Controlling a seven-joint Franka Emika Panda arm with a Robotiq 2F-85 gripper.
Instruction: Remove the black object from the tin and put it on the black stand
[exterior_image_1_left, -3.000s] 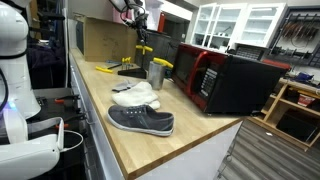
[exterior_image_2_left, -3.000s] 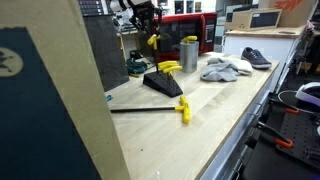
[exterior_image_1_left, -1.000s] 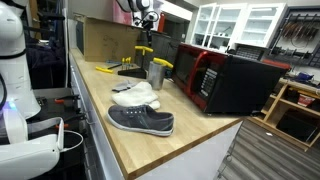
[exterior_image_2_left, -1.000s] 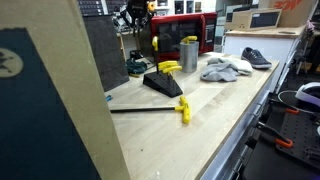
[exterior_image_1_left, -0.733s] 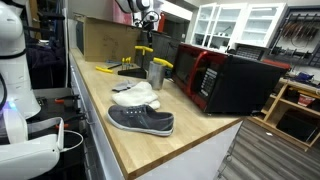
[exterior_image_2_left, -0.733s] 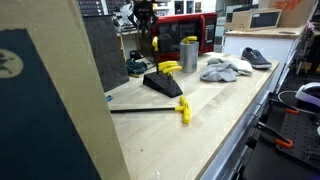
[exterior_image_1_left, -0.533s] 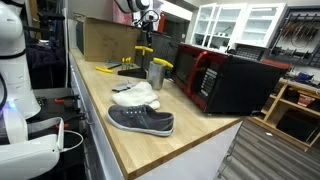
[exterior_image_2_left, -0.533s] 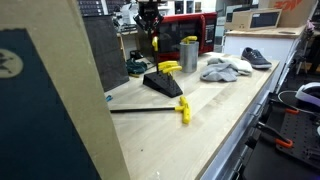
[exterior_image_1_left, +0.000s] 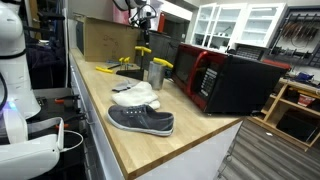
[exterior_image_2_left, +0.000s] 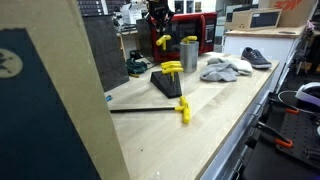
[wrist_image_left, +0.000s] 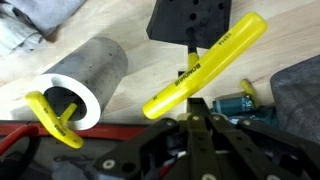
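**A:** Jaws are pinched together. The gripper (wrist_image_left: 195, 112) isn't holding the tool, with the yellow handle crossing just beyond the fingertips and the dark shaft pointing away from the wrist.

**B:** And the target?

**A:** The stand (wrist_image_left: 195, 15) is dead ahead of the fingertips in the wrist view, so right beneath the gripper. The tool stands upright with its shaft in it. The tin (wrist_image_left: 95, 70) sits off to one side of the gripper, near but clear of it. Another yellow-handled tool (wrist_image_left: 52, 118) pokes out of its mouth.

**B:** So the set-down is done?

**A:** That's my read: the tool is out of the tin, already in the stand.

**B:** How would you play it?

**A:** Straight up, wrist level, so the shaft doesn't swing. There are what look like small holes in the stand's top face.

**B:** When should it let go?

**A:** Nothing to let go of: the stand is carrying the weight.

**B:** Anything in the way?

**A:** In an exterior view a yellow piece (exterior_image_2_left: 172, 68) already sits on top of the stand, below the gripper. I'd keep clear of it. I'd also avoid drifting sideways, because a nudge could tip the tin.
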